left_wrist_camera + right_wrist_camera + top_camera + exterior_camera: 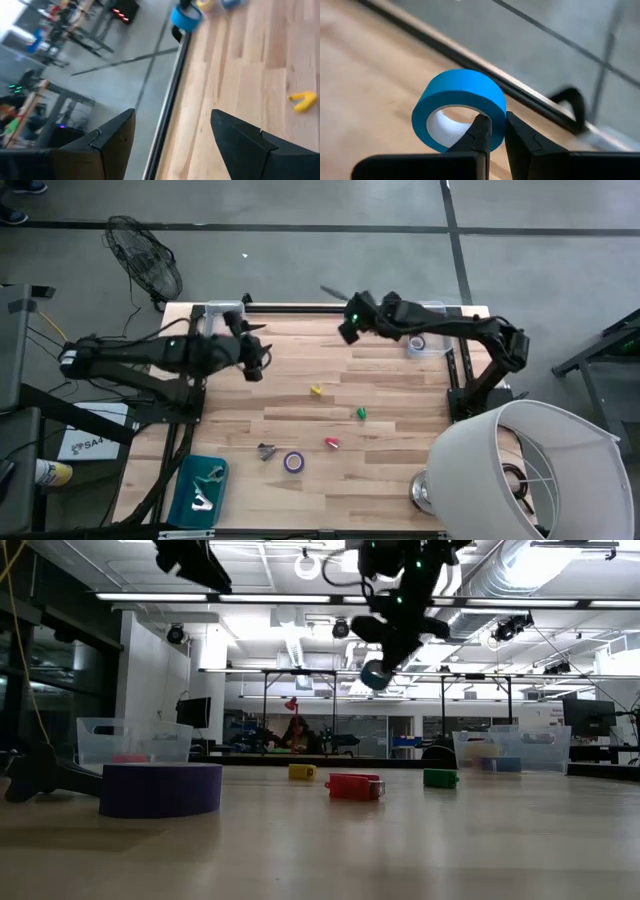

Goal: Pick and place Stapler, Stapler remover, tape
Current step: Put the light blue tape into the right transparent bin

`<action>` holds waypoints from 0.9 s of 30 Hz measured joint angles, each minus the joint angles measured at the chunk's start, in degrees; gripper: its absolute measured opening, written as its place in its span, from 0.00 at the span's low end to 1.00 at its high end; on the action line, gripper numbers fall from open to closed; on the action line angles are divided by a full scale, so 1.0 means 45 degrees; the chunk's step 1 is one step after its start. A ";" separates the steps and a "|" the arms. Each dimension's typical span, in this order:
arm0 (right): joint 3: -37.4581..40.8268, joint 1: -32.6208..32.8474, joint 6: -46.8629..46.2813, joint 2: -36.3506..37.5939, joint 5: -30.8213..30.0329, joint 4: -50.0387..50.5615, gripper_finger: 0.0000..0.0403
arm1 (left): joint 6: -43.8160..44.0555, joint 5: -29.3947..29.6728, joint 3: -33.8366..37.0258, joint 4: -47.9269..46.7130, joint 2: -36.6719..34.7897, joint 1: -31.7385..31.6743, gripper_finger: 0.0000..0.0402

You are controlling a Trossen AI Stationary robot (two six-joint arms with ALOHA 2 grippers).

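Observation:
My right gripper [496, 131] is shut on a blue tape roll [460, 95] and holds it high over the table's far edge [376, 675]. My left gripper [172, 145] stands open and empty above the table's far left part [258, 360]. On the table lie a purple tape roll [293, 462], flat on its side, a yellow stapler [316, 390], a green one [361, 413], a red one [332, 443] and a dark staple remover [266, 450]. My right gripper pinches the blue roll's wall [492, 117] with one finger [481, 131] inside the pale hollow and the other [519, 134] outside. The fingers slant down from the table's right. The roll is lifted clear of the table, its hole facing partly upward.
A teal tray [186, 498] with small tools sits at the near left corner. Clear bins stand at the far left [215, 315] and far right [428, 345]. A white lampshade [530, 470] covers the near right corner. A fan [145, 255] stands beyond the far left.

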State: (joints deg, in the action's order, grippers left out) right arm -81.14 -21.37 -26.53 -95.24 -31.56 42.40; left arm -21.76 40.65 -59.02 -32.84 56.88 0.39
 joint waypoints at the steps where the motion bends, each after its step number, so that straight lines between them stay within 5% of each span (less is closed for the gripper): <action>1: 0.0000 -0.0231 -0.0486 -0.0005 -0.0192 0.0267 0.07 | -0.0371 -0.0658 0.0091 0.0161 0.0000 -0.0504 0.64; 8: 0.0000 -0.1340 -0.4348 -0.0005 -0.1940 0.1682 0.06 | -0.2737 -0.5325 0.1291 0.2283 0.0005 -0.3303 0.64; 13: 0.0000 -0.1787 -0.7412 -0.0010 -0.2675 0.3106 0.06 | -0.3588 -0.7454 0.1808 0.2931 0.0005 -0.4633 0.64; 27: 0.0536 -0.2350 -1.3824 -0.0010 -0.3277 0.6138 0.06 | -0.3786 -0.9436 0.2295 0.2980 -0.0005 -0.5843 0.64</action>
State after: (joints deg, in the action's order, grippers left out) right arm -78.73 -31.95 -88.74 -95.29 -46.31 70.02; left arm -38.80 -1.81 -48.69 -19.43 56.86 -25.90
